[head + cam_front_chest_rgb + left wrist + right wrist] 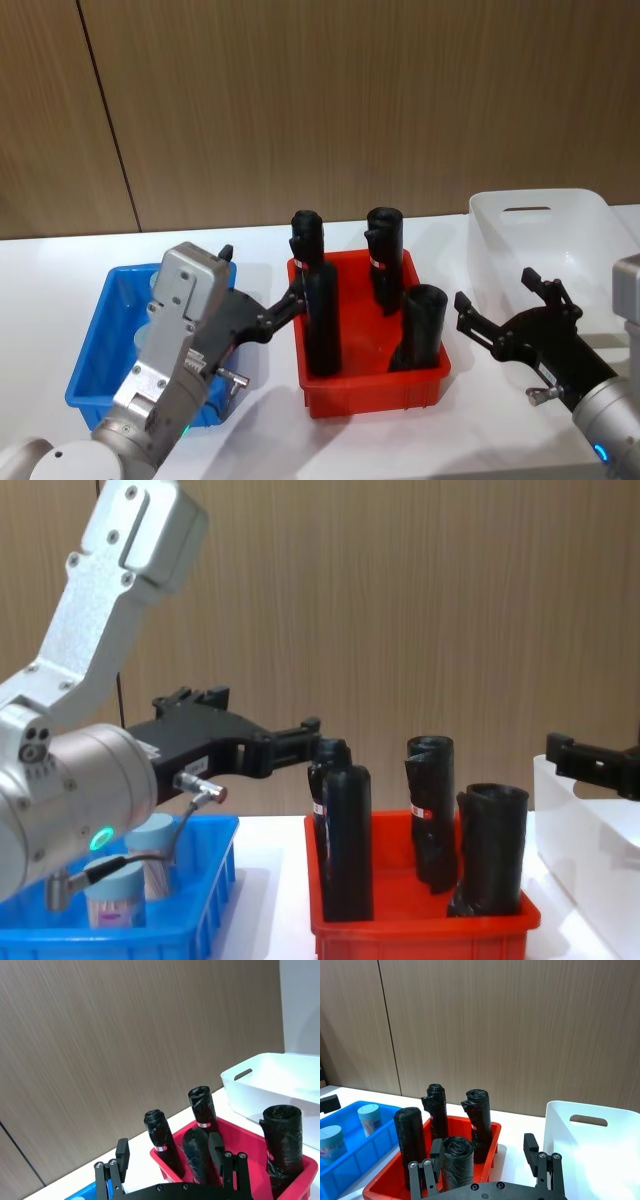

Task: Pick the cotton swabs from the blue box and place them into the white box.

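no brand name or wording is showing clearly enough to read. two of the black rolls (322, 320) are each wearing a narrow pale band with a red mark, its print too small to make out. the two jars of cotton swabs (370, 1118) are carrying printed strips around their clear walls, also unreadable. both jars are sitting upright under flat pale-blue lids inside the blue box (90, 360), which is lying at the left end of the white table (40, 270).

the left claw (263, 273) is hanging raised above the blue box's right-hand edge, level with the tops of the rolls in the chest view. its two black fingers (290, 737) are standing wide apart and gripping nothing. the far finger is reaching toward the nearest roll in the red bin (370, 395); whether it is touching that roll cannot be told.

four rolls are standing upright in the red bin, which is sitting in the middle, between the blue box and the white box (590, 215).

the right claw (495, 290) is hovering between the red bin and the white box, just beside the white box's near left corner. its fingers are also spread wide, holding and touching nothing. the white box is showing an oval handle slot (527, 210) in its far wall.
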